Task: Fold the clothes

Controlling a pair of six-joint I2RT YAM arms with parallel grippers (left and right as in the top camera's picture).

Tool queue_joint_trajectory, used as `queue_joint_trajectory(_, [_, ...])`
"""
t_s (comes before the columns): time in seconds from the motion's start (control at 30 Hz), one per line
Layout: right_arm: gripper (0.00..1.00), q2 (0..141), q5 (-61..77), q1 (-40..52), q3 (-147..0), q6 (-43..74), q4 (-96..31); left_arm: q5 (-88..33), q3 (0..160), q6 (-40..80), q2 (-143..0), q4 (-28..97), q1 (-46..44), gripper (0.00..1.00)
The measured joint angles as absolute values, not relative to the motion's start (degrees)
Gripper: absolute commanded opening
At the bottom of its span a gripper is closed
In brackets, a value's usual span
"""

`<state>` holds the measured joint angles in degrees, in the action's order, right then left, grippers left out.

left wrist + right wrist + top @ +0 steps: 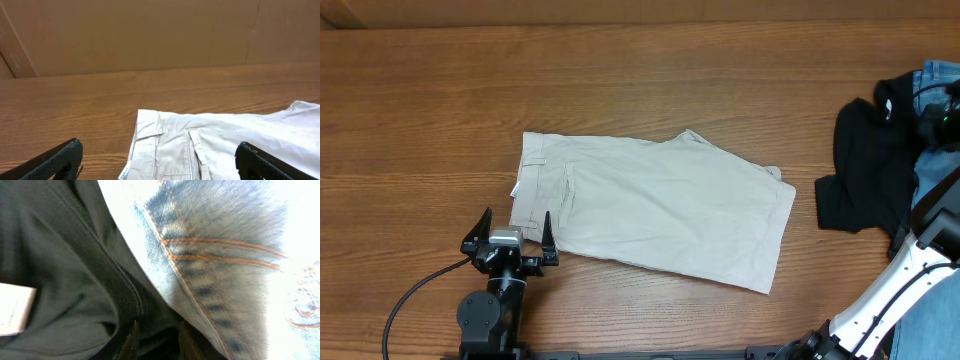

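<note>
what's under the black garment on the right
Blue denim jeans show beside the black garment, seemingly beneath it. How far they reach under is covered.

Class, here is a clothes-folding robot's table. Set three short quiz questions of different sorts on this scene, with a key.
1. Fill in: the shorts lie with their waistband nearest the ____ arm.
2. True or false: the left end effector is open.
3. Which garment touches the jeans? A) the shorts B) the black garment C) none

Key: 1 left; 2 true; 3 B.
</note>
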<state>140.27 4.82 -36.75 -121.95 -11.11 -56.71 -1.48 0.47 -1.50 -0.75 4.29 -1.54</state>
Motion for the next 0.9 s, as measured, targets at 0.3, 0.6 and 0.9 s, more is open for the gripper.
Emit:
queue_joint_trajectory(0.3, [0.04, 139.1, 7.2, -37.7, -135.1, 2.9, -68.8, -1.5, 0.5, -1.5, -0.8, 4.3, -1.5, 1.0])
queue_joint_trajectory(0.6, [0.04, 133.6, -7.3, -38.2, -135.2, 24.8, -86.3, -1.5, 0.5, -1.5, -0.8, 4.3, -1.5, 1.0])
queue_joint_trajectory(0.9, [0.04, 132.0, -14.1, -48.8, -134.0, 39.0, -94.7, -1.5, 0.5, -1.5, -0.8, 4.3, -1.5, 1.0])
